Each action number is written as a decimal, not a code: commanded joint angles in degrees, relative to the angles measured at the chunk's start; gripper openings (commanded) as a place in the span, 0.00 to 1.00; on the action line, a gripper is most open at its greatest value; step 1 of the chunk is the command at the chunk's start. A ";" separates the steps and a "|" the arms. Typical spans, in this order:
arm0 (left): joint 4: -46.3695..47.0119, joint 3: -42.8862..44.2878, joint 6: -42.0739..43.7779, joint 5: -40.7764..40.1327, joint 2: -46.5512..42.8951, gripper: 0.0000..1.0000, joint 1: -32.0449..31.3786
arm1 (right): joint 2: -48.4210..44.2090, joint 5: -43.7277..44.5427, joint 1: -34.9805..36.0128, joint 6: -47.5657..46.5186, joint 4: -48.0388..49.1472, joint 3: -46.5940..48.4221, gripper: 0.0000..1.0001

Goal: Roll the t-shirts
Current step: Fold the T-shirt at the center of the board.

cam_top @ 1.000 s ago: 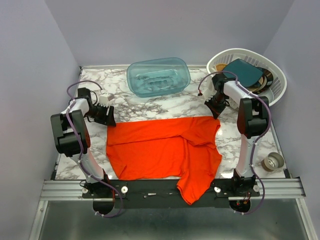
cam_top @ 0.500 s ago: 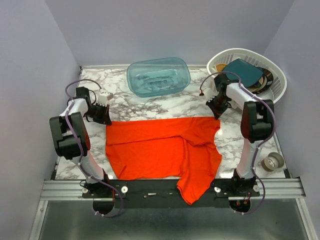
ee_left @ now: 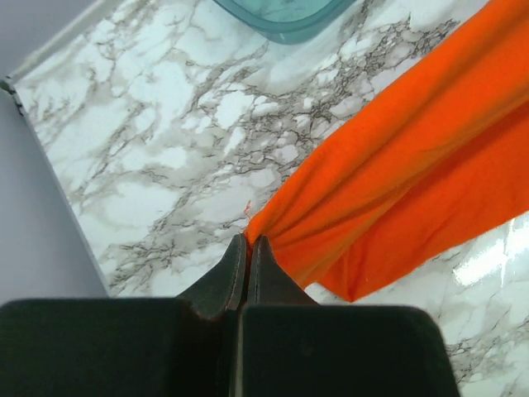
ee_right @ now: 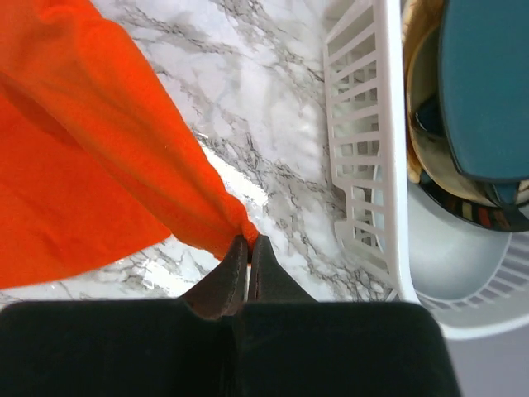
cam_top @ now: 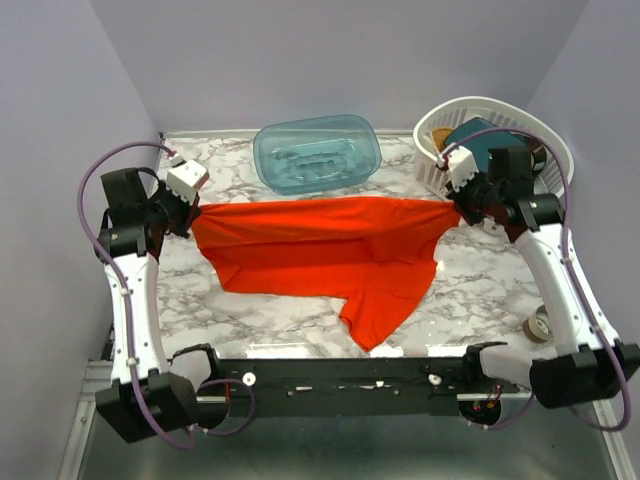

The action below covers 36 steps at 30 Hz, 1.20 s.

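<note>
The orange-red t-shirt (cam_top: 320, 250) hangs stretched between both grippers above the marble table, its far edge taut and the rest drooping to the table toward the near side. My left gripper (cam_top: 192, 208) is shut on the shirt's left corner (ee_left: 258, 225); in the left wrist view the gripper (ee_left: 249, 241) pinches the fabric at its tips. My right gripper (cam_top: 455, 208) is shut on the shirt's right corner (ee_right: 240, 222); in the right wrist view the gripper (ee_right: 248, 241) holds a bunched point of cloth.
A translucent teal tub (cam_top: 317, 153) stands at the back middle. A white slatted basket (cam_top: 550, 140) with a teal lid and dishes sits at the back right, close to the right gripper. A tape roll (cam_top: 538, 325) lies near the right edge.
Both arms have lifted and swung outward, raising the shirt's far edge off the table and pulling it taut. The left gripper has shut on the left corner.
</note>
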 commanded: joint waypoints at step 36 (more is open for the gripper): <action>-1.24 16.92 -15.61 -15.45 -45.17 0.00 -4.48 | -47.62 -8.73 -0.15 9.14 -16.38 30.92 0.01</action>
